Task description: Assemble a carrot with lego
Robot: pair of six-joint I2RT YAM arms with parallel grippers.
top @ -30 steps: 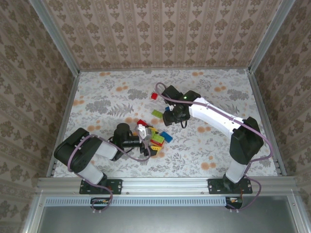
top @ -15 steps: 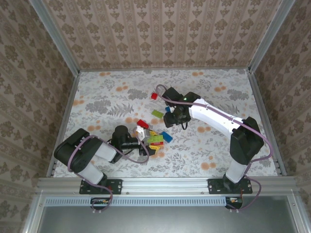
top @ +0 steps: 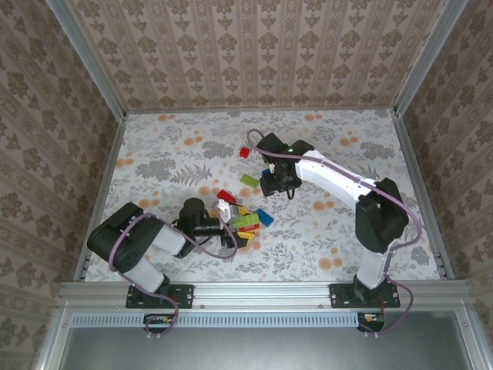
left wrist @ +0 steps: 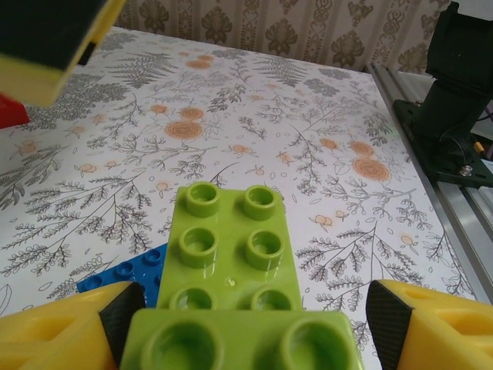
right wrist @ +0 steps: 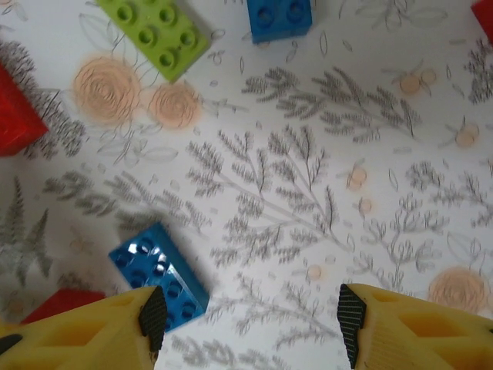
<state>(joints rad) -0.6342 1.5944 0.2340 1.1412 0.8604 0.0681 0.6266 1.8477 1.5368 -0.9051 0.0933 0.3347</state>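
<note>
The lego lies in a pile (top: 248,220) at the table's middle, with a red brick (top: 244,153) and a green oblong brick (top: 249,181) farther back. My left gripper (top: 229,223) is at the pile's left edge. Its jaws stand wide around a green brick (left wrist: 239,339), with a sliver of gap at the right finger (left wrist: 389,316). A second green brick (left wrist: 227,247) and a blue one (left wrist: 127,274) lie just beyond. My right gripper (top: 271,185) hovers open over bare table (right wrist: 250,324), a blue brick (right wrist: 158,274) beside its left finger (right wrist: 150,320).
Under the right wrist lie a green brick (right wrist: 154,35), a small blue brick (right wrist: 280,17) and a red brick (right wrist: 15,116). The right arm's base (left wrist: 458,92) stands at the table's near right edge. Patterned walls enclose the table on three sides.
The left gripper has stayed almost still at the pile. The right arm has swung its elbow inward, and its gripper has shifted a little left.
</note>
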